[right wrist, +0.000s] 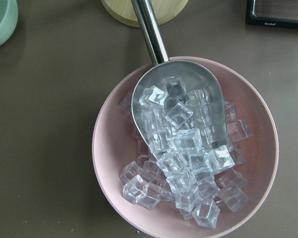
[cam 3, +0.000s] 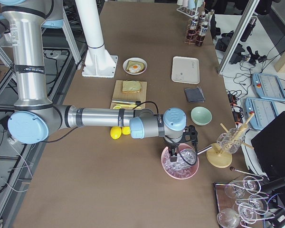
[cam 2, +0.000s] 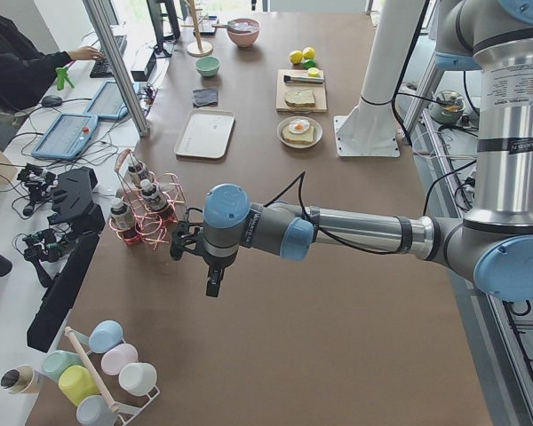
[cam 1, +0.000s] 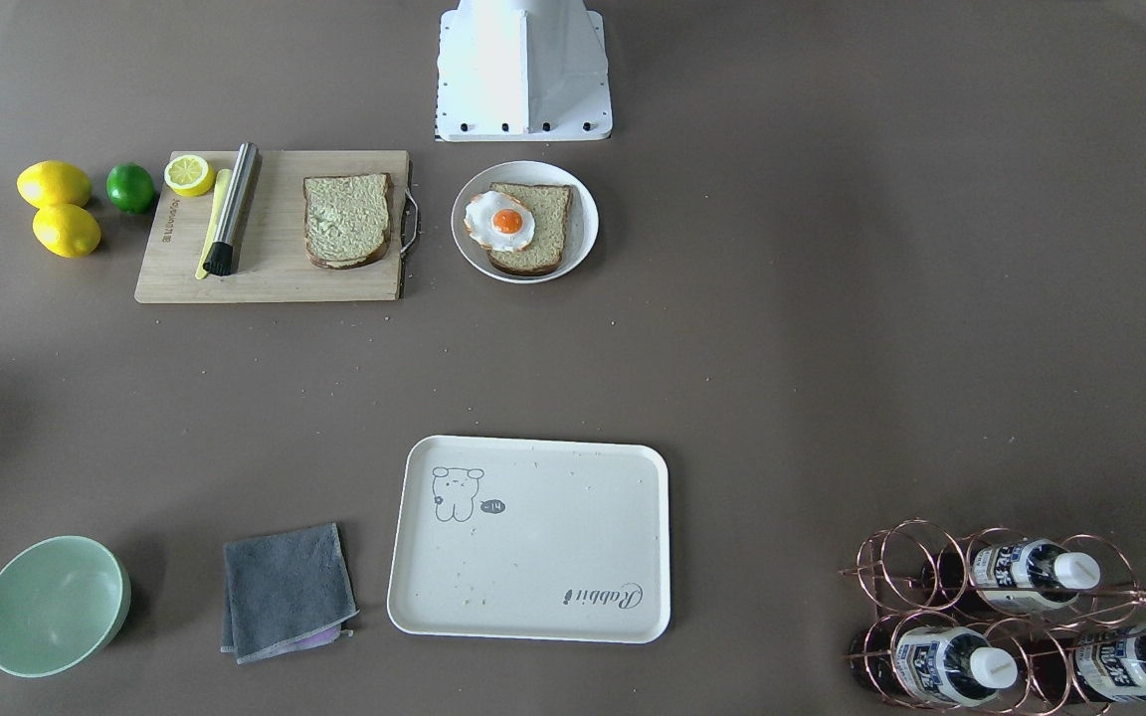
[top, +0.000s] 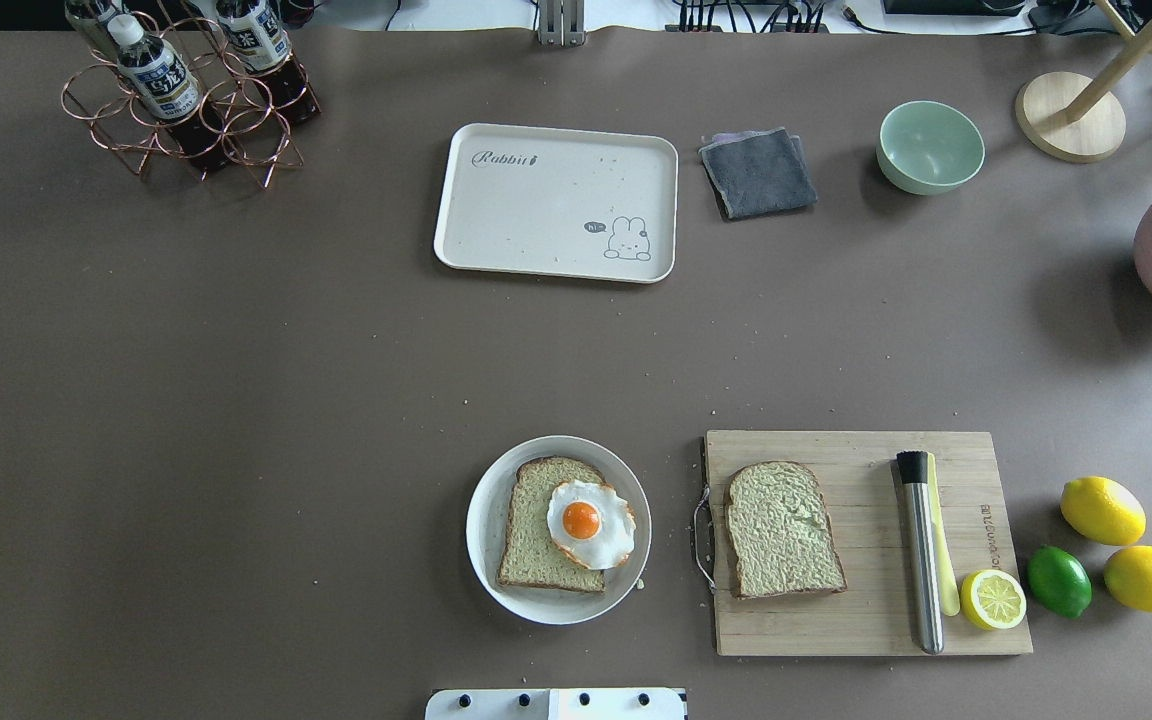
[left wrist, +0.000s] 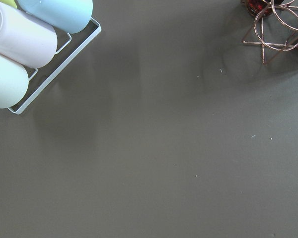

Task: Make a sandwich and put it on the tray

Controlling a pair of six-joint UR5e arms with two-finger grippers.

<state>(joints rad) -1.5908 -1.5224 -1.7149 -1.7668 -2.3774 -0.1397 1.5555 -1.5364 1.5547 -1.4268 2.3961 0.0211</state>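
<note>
Robot body, two units. The left arm [cam 2: 355,232]: silver-grey tube links, grey joint housings with pale blue round caps, black ring bands, small dark lettering on the upright tube, thin black cable looped near the wrist. The right arm [cam 3: 99,117]: same finish, same blue caps, black cable at the wrist. The left gripper [cam 2: 212,282] and right gripper [cam 3: 175,153]: black. Shared pedestal [cam 1: 523,60]: white column on a white plate, dark bolt holes along its edge
</note>
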